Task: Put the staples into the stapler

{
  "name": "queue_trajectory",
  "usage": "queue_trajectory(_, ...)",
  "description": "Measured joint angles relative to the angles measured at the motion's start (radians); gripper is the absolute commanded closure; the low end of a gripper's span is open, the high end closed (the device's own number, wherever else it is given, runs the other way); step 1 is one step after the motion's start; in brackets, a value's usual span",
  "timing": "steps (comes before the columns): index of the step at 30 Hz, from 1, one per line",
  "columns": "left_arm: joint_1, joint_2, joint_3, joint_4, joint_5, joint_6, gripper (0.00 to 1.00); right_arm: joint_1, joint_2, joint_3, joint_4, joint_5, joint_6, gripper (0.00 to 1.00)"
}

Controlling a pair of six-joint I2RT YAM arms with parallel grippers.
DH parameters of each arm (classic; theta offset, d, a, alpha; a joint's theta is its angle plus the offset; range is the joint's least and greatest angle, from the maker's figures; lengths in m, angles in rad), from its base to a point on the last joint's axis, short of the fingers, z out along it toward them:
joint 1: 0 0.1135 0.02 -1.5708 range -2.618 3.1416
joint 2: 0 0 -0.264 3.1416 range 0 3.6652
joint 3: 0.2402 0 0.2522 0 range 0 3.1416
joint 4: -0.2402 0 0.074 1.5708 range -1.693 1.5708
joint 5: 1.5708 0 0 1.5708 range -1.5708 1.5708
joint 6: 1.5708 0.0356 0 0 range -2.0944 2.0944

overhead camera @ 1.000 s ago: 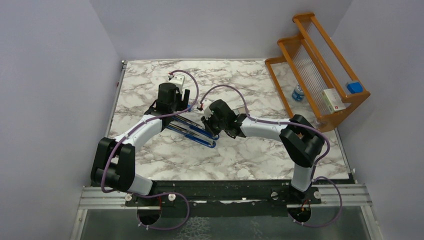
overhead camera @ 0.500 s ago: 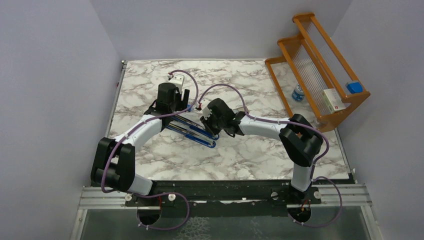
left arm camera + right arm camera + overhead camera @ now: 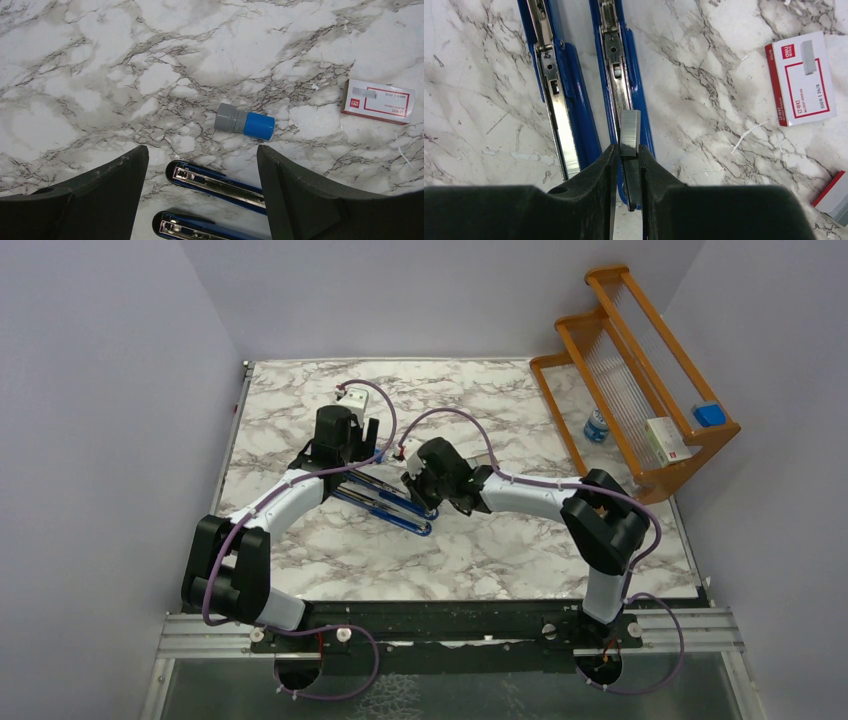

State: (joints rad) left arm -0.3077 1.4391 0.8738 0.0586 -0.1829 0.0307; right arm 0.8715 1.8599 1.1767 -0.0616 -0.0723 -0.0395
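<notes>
Two blue staplers lie opened flat on the marble table, side by side point(image 3: 555, 90). My right gripper point(image 3: 628, 150) is shut on a silvery-grey strip of staples point(image 3: 629, 131) and holds it directly over the metal channel of the right stapler point(image 3: 616, 70). The white staples box with the red label point(image 3: 804, 77) lies to the right, and it also shows in the left wrist view point(image 3: 377, 100). My left gripper point(image 3: 201, 152) is open and empty, hovering above the staplers' front ends point(image 3: 215, 181).
A small grey cylinder with a blue cap point(image 3: 245, 122) lies just beyond the left gripper. A red-edged tray point(image 3: 834, 195) lies at the right. A wooden rack point(image 3: 640, 370) at the back right holds a white box point(image 3: 667, 440) and a blue item point(image 3: 709, 414).
My right gripper has stayed in place with the staple strip. The left arm has not moved.
</notes>
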Motion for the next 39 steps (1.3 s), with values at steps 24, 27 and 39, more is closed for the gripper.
queue_trajectory(24, 0.0, 0.0, 0.0, 0.0, 0.0, 0.0, 0.18, -0.03, -0.031, -0.026, 0.062, -0.034, 0.049, 0.63)
queue_trajectory(27, 0.0, 0.0, 0.0, 0.0, 0.001, 0.0, 0.18, -0.089, -0.031, -0.039, 0.083, -0.128, 0.101, 0.58)
queue_trajectory(39, 0.001, 0.0, 0.0, 0.0, 0.001, 0.0, 0.18, -0.219, 0.041, -0.048, 0.151, -0.43, 0.254, 0.48)
